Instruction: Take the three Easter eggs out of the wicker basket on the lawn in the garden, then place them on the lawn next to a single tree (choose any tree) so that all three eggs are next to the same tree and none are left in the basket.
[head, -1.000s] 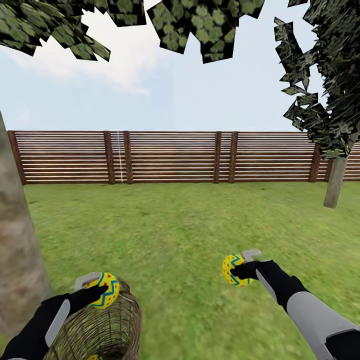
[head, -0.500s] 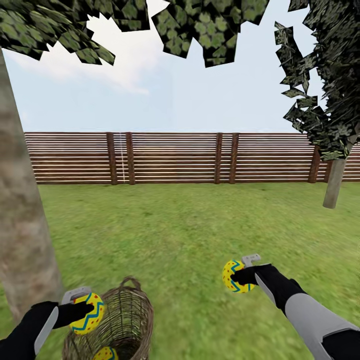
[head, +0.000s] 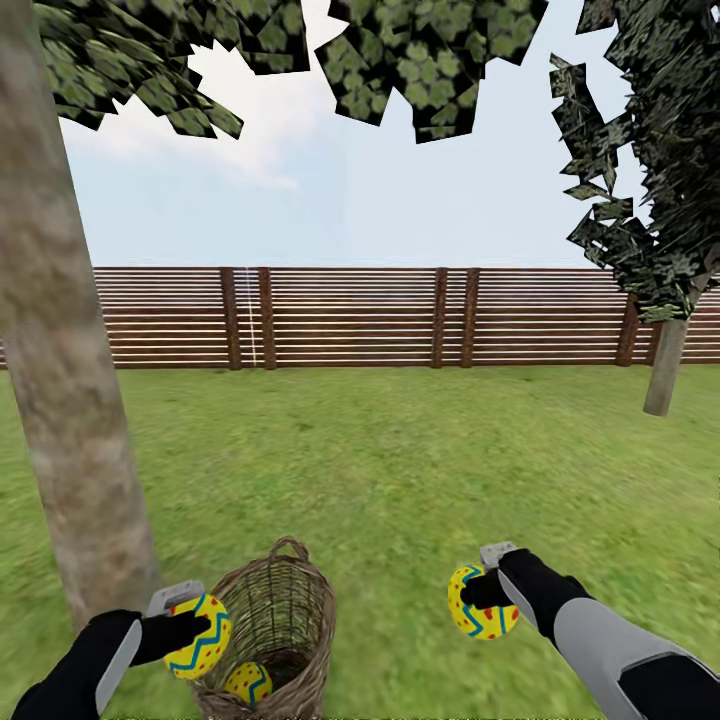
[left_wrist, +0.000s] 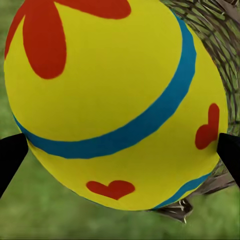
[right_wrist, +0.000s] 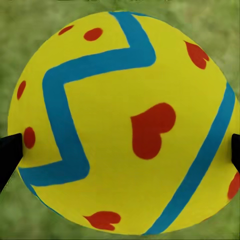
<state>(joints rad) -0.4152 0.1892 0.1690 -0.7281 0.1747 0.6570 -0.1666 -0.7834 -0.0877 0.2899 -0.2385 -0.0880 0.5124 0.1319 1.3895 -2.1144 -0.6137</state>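
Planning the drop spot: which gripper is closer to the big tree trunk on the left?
Left. The left gripper, holding an egg, sits beside the trunk base; the right gripper, also holding an egg, is to the right of the wicker basket.

Open lawn (head: 400, 480) stretches ahead to the slat fence (head: 400, 318), with the wicker basket, an egg in it, between the two arms. At near left a tree trunk (head: 70, 400) stands just beside the wicker basket (head: 275, 620); a second tree (head: 665, 365) rises far right.

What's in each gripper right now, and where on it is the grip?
Each holds one Easter egg, pinched across its sides: the left gripper holds an egg beside the wicker basket; the right gripper holds another egg over the lawn.
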